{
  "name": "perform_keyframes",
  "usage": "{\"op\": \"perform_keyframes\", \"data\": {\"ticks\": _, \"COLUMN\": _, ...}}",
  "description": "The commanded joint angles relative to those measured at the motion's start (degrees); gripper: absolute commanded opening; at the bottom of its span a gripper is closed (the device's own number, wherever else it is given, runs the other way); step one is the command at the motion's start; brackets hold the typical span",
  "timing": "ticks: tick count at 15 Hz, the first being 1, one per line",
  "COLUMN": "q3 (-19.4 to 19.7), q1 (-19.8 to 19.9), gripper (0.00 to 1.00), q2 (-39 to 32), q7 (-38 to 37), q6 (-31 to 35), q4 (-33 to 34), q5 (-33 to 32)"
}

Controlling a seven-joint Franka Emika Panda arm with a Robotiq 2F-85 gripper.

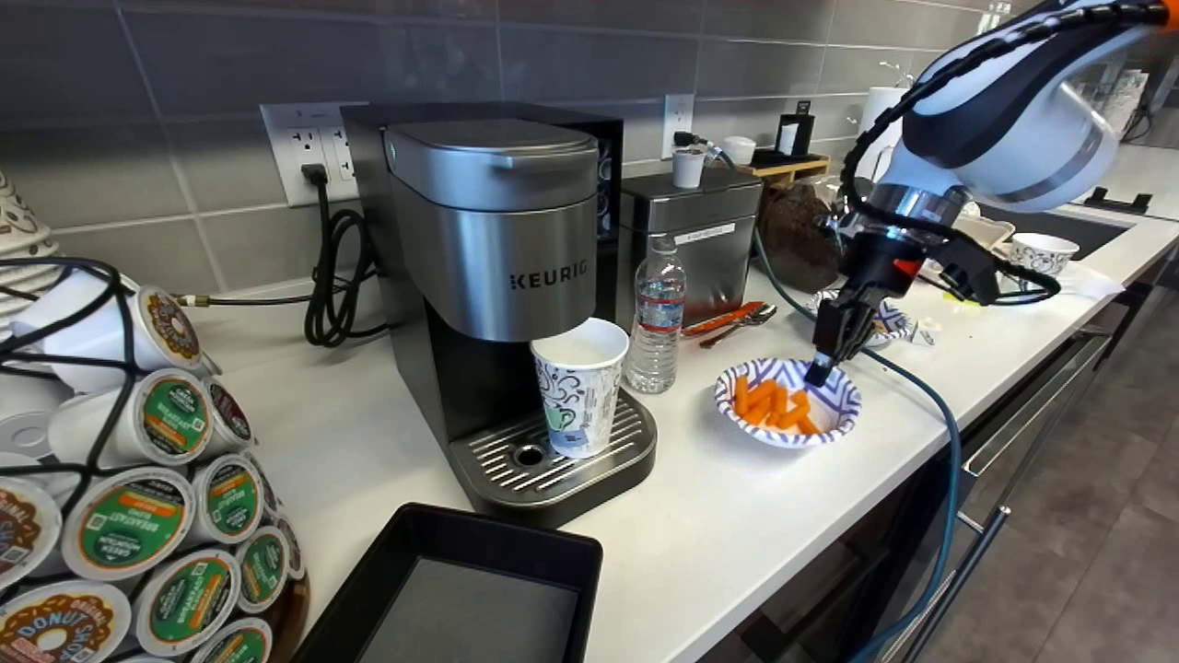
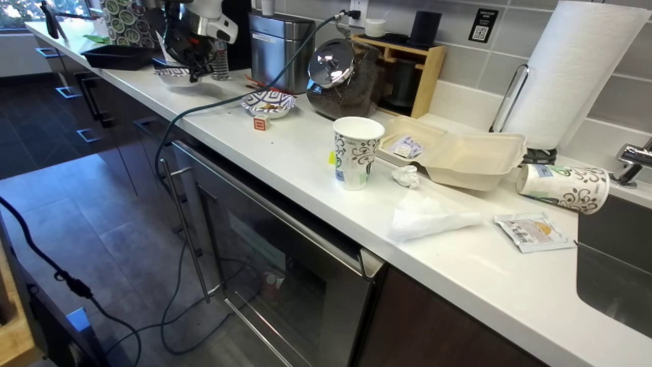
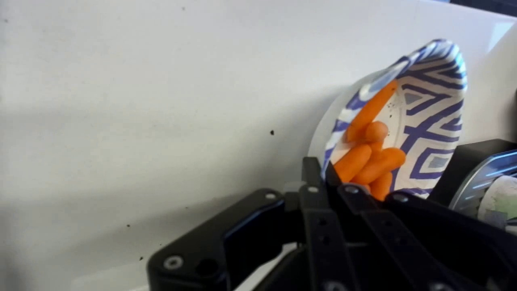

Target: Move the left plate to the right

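The left plate [image 1: 836, 410] is a small, deep, bowl-like paper plate with a blue-and-white zigzag rim. Bright orange carrots [image 1: 772, 403] lie in it. It is by the counter's front edge in an exterior view and partly hidden by the arm in another exterior view [image 2: 175, 80]. In the wrist view the plate [image 3: 438, 121] is at the right and looks tilted. My gripper [image 3: 321, 171] is shut on its near rim, one finger outside and one inside. The gripper [image 1: 818, 371] comes down from above. I cannot tell whether the plate is off the counter.
A similar patterned plate [image 2: 254, 105] stands near a small lettered block [image 2: 261, 122]. A teal cable [image 1: 921, 387] crosses the counter between the plates. A water bottle [image 1: 656, 331], a paper cup [image 1: 580, 396] on the coffee maker [image 1: 497, 267] and a black tray [image 1: 461, 617] stand nearby.
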State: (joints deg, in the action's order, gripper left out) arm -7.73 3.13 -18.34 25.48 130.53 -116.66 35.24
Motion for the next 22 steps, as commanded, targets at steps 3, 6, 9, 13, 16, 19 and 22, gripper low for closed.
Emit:
{"op": "perform_keyframes", "data": {"ticks": 3, "q3": 2.42, "q1": 4.14, "gripper": 0.01, "q2": 5.17, "q7": 0.86, "q6": -10.59, "q4": 0.01, "q5": 4.79}}
{"op": "perform_keyframes", "data": {"ticks": 6, "q3": 5.39, "q1": 6.67, "gripper": 0.01, "q2": 9.42, "q7": 3.29, "q6": -13.56, "q4": -2.9, "q5": 10.7}}
{"op": "perform_keyframes", "data": {"ticks": 9, "q3": 10.17, "q1": 9.13, "gripper": 0.01, "q2": 14.14, "q7": 5.22, "q6": -15.68, "q4": -7.38, "q5": 15.77}}
{"op": "perform_keyframes", "data": {"ticks": 13, "q3": 17.08, "q1": 11.49, "gripper": 0.01, "q2": 20.65, "q7": 4.86, "q6": -12.26, "q4": -15.84, "q5": 19.38}}
{"op": "perform_keyframes", "data": {"ticks": 16, "q3": 21.02, "q1": 12.87, "gripper": 0.01, "q2": 24.83, "q7": 4.48, "q6": -7.8, "q4": -21.3, "q5": 21.36}}
{"op": "perform_keyframes", "data": {"ticks": 19, "q3": 22.58, "q1": 13.03, "gripper": 0.01, "q2": 28.76, "q7": 3.46, "q6": 0.53, "q4": -25.4, "q5": 24.08}}
{"op": "perform_keyframes", "data": {"ticks": 22, "q3": 23.37, "q1": 12.62, "gripper": 0.03, "q2": 26.95, "q7": 3.89, "q6": 1.34, "q4": -23.73, "q5": 23.25}}
